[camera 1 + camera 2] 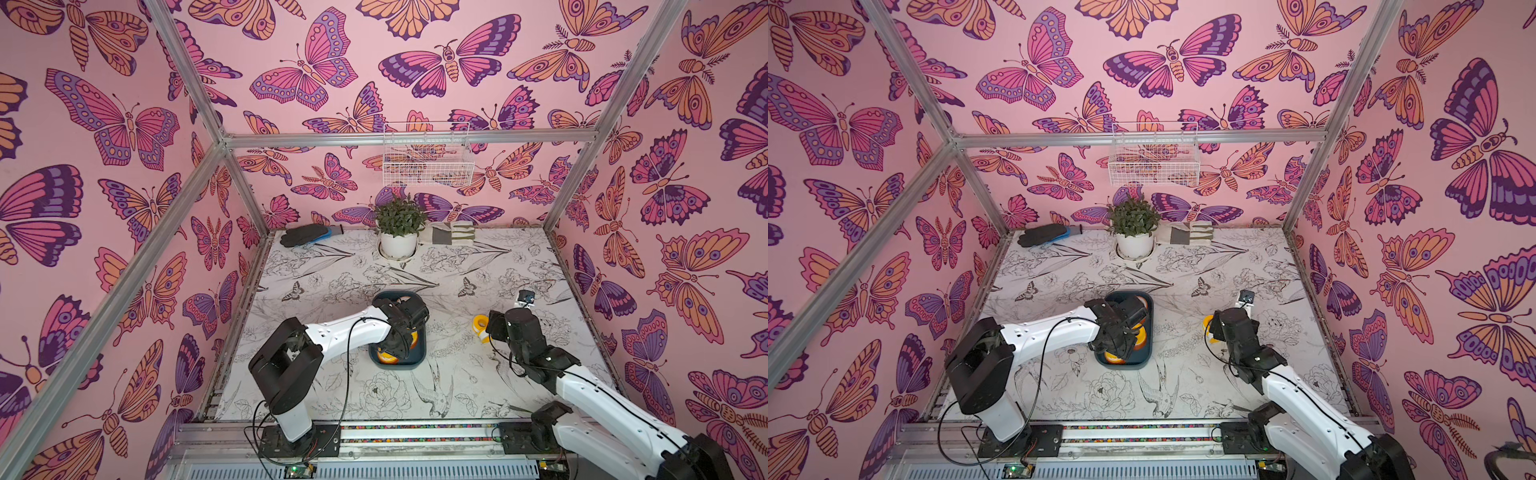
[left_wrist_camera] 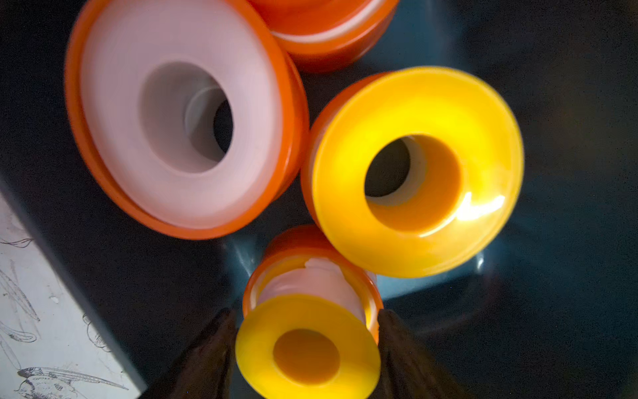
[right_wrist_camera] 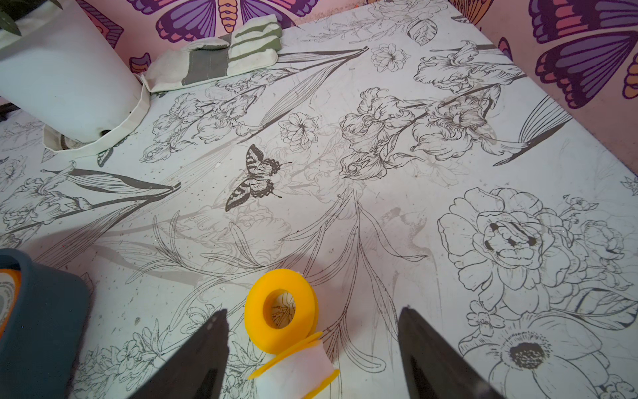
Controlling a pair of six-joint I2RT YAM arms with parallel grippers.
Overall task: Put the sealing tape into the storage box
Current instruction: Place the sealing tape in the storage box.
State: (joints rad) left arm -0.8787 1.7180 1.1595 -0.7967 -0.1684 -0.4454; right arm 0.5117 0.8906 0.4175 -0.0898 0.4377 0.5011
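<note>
The storage box (image 1: 419,358) (image 1: 1145,353), a dark teal tray, lies mid-table with several spools of sealing tape in it: a white-faced orange one (image 2: 183,114), a yellow one (image 2: 417,172) and an orange one (image 2: 328,27). My left gripper (image 2: 307,312) (image 1: 400,337) reaches down into the box. A yellow-flanged spool (image 2: 307,349) stands between its parted fingers, with a sliver of box floor showing beside one flange. To the right, two yellow spools (image 1: 481,326) (image 1: 1208,326) lie on the table. My right gripper (image 3: 312,309) hangs open over them: a yellow ring (image 3: 281,311) and a white roll (image 3: 297,369).
At the back stand a potted plant (image 1: 399,232), a dark glove (image 1: 305,235) and a striped glove (image 1: 453,232). A white wire basket (image 1: 428,160) hangs on the back wall. A small camera is mounted on my right wrist. The box lies well to the left of the right gripper.
</note>
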